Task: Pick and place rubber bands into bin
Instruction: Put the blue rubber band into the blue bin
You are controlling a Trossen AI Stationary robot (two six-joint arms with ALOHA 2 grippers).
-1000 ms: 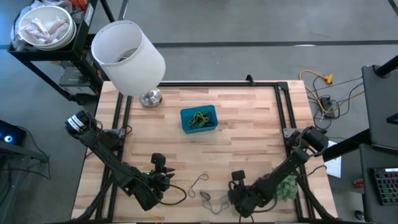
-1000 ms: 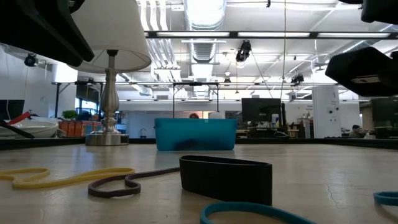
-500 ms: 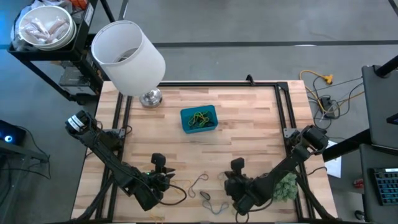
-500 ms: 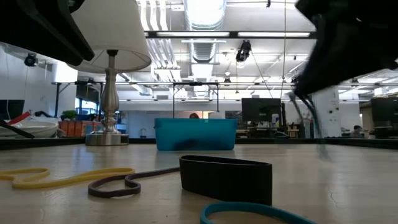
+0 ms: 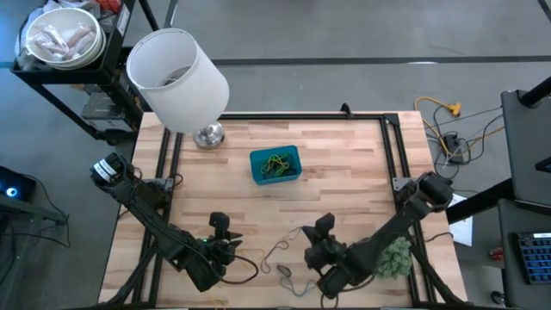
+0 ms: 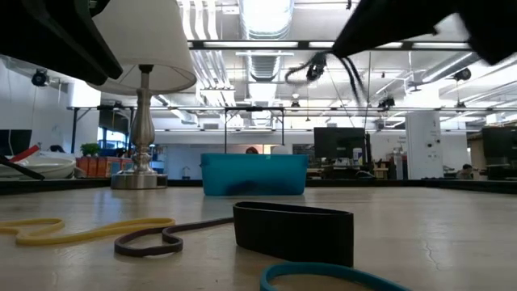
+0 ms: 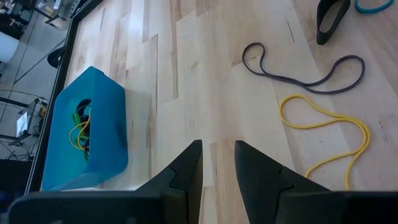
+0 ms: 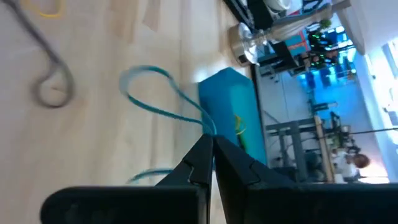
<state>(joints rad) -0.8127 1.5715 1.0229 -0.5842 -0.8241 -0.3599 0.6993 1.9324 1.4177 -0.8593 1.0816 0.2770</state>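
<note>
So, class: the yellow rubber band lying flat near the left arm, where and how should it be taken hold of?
Probably at one rounded end lobe of the yellow rubber band, coming straight down from above. It lies flat on the table as a pinched figure-eight, so one thin strand there fits between the jaws, clear of the dark grey band beside it.

Even bright light comes from ceiling lamps [image 6: 266,16]. The right wrist view is blurred. The table [image 7: 205,93] shows soft glare.

A white lampshade [image 5: 178,79] stands at the upper left of the frame, its silver base [image 5: 207,135] on the wooden tabletop [image 5: 344,172]. A bushy green ball [image 5: 397,257] sits lower right. A bowl [image 5: 62,39] rests on a black cart, top left.
</note>
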